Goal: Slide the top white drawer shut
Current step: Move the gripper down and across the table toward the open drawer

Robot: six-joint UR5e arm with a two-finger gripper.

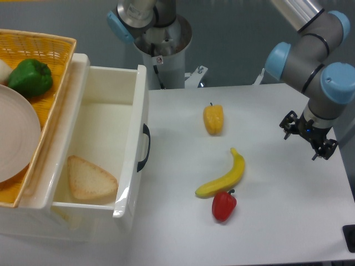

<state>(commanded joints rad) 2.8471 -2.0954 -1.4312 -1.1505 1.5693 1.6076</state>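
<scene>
The top white drawer [130, 111] stands pulled far out to the right of the white cabinet [33, 221] at the left. Its front panel carries a black arched handle [145, 147]. A triangular slice of bread [89, 178] lies inside it. My gripper [308, 137] hangs over the right side of the table, far to the right of the handle and touching nothing. Its jaws look spread apart and empty.
A yellow woven basket [52, 66] on the cabinet top holds a green pepper [30, 76] and a white plate [16, 138]. On the table lie a yellow pepper [213, 119], a banana [224, 176] and a red pepper [223, 205]. The arm's base [161, 44] stands at the back.
</scene>
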